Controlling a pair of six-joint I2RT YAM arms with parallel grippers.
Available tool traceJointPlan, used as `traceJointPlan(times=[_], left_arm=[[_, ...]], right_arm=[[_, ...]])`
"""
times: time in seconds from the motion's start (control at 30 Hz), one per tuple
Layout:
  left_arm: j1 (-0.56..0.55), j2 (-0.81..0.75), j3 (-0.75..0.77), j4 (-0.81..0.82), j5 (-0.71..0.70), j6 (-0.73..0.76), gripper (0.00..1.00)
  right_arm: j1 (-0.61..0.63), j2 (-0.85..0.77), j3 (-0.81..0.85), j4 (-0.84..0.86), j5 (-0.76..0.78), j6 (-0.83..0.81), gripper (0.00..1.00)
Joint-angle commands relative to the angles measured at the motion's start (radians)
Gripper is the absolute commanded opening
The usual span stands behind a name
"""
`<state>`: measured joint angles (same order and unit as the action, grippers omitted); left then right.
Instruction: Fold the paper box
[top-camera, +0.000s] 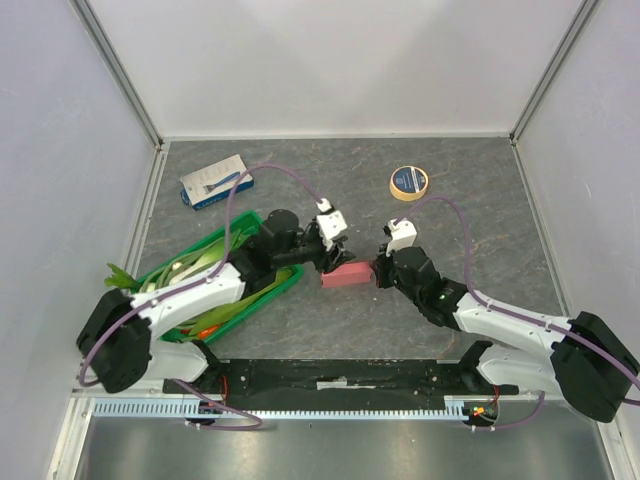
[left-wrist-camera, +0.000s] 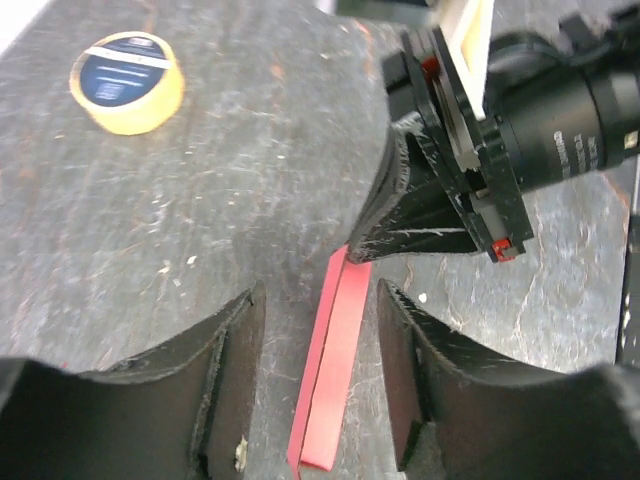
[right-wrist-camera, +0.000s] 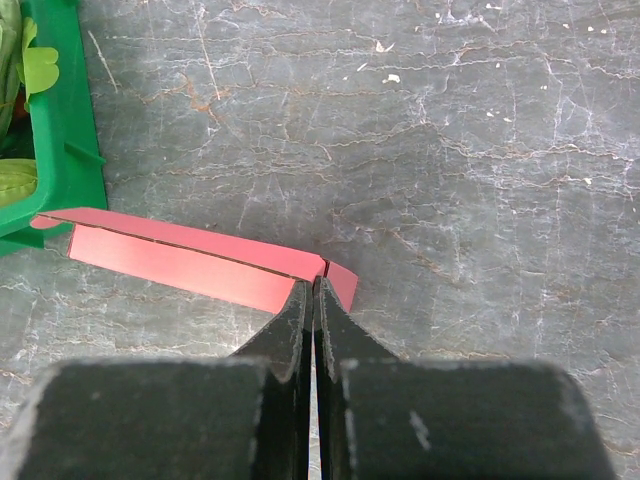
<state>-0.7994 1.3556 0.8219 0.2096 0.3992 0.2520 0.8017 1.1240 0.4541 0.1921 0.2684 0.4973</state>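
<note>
The paper box (top-camera: 347, 275) is a long pink opened-out tube held above the dark table between the two arms. My left gripper (top-camera: 325, 258) stands open at its left end. In the left wrist view the box (left-wrist-camera: 335, 370) runs lengthwise between the two fingers (left-wrist-camera: 235, 350), with a gap on each side. My right gripper (top-camera: 378, 272) is shut, and its joined tips (right-wrist-camera: 313, 288) pinch the right end of the box (right-wrist-camera: 190, 262), where an end flap meets the body. The left wrist view shows the right gripper (left-wrist-camera: 362, 250) pinching the box's far end.
A green crate (top-camera: 285, 282) of vegetables sits under the left arm, and its wall (right-wrist-camera: 60, 130) is close to the box's left end. A roll of yellow tape (top-camera: 408, 182) lies at the back right. A blue-and-white package (top-camera: 215, 182) lies at the back left. Walls enclose the table.
</note>
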Motion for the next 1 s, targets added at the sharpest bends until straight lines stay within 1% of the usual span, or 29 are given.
traceJointPlan(times=[0.0,0.03,0.07,0.1,0.13,0.2,0.23,0.3,0.4,0.53,0.6,0.7,0.8,0.97], left_arm=[[0.005,-0.188,-0.053,0.047,-0.199,-0.341,0.52],[0.005,-0.219,-0.058,0.003,-0.294,-0.391,0.51],[0.006,-0.239,-0.053,-0.059,-0.353,-0.439,0.50],[0.008,-0.259,-0.050,-0.194,-0.396,-0.515,0.49],[0.008,-0.291,-0.053,-0.243,-0.451,-0.531,0.49],[0.008,-0.311,-0.061,-0.343,-0.474,-0.531,0.51],[0.008,-0.317,-0.066,-0.364,-0.503,-0.533,0.51],[0.009,-0.311,-0.066,-0.387,-0.496,-0.516,0.50],[0.008,-0.262,-0.038,-0.423,-0.482,-0.478,0.46],[0.009,-0.170,-0.018,-0.467,-0.474,-0.427,0.46],[0.009,-0.133,-0.020,-0.464,-0.449,-0.413,0.45],[0.006,-0.116,-0.026,-0.426,-0.406,-0.398,0.41],[0.002,-0.113,-0.030,-0.401,-0.376,-0.395,0.41],[-0.007,-0.076,-0.009,-0.412,-0.388,-0.379,0.40]], right_arm=[[0.013,0.034,0.004,-0.178,-0.040,0.004,0.00],[0.011,0.036,0.009,-0.186,-0.041,0.003,0.00],[0.011,0.036,0.012,-0.189,-0.041,0.006,0.00],[0.011,0.039,0.014,-0.189,-0.040,0.007,0.00],[0.011,0.039,0.015,-0.189,-0.038,0.009,0.00],[0.011,0.048,0.017,-0.189,-0.040,0.017,0.00],[0.011,0.052,0.018,-0.186,-0.043,0.020,0.00],[0.011,0.063,0.018,-0.177,-0.052,0.023,0.00],[0.013,0.063,0.018,-0.168,-0.067,0.024,0.00],[0.013,0.046,0.017,-0.175,-0.067,0.023,0.00],[0.013,0.039,0.015,-0.183,-0.067,0.021,0.00],[0.011,0.033,0.014,-0.187,-0.066,0.021,0.00],[0.011,0.031,0.014,-0.189,-0.069,0.023,0.00],[0.010,0.031,0.015,-0.189,-0.069,0.024,0.00]])
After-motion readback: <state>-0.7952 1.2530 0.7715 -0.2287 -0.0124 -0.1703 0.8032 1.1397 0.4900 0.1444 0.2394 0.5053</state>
